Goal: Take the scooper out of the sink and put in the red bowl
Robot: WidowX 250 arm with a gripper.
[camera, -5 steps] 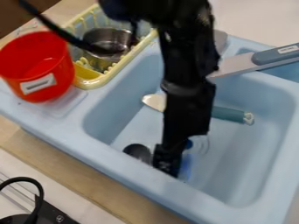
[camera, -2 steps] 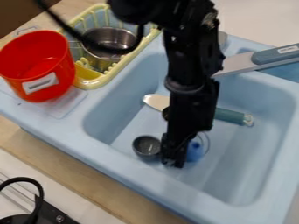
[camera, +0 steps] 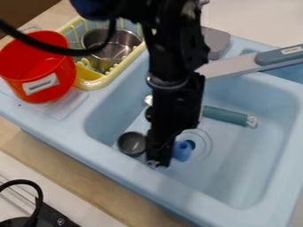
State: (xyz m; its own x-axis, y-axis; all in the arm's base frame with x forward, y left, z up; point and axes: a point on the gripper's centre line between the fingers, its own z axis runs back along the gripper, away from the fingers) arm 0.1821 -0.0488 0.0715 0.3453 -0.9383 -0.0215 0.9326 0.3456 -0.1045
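My gripper (camera: 158, 156) hangs down in the left part of the light blue sink (camera: 237, 164), shut on the scooper. To the gripper's left shows the scooper's dark grey round bowl (camera: 130, 142), and to its right the scooper's blue handle (camera: 181, 151). The middle of the scooper is hidden behind the gripper. On the sink's left ledge, up and to the left of the gripper, stands the red bowl (camera: 52, 82), a deep bucket-like one with a white label.
A teal-handled utensil (camera: 225, 115) lies in the sink behind the arm. A wide blade with a grey-blue handle (camera: 278, 57) spans the sink's back rim. Beside the red bowl is a yellow rack (camera: 90, 83) with a metal pot (camera: 103, 55). The round drain shows right of the gripper.
My gripper and the scooper first moved slightly right and up in the view, then left, uncovering more of the drain. The red bowl has stayed in place.
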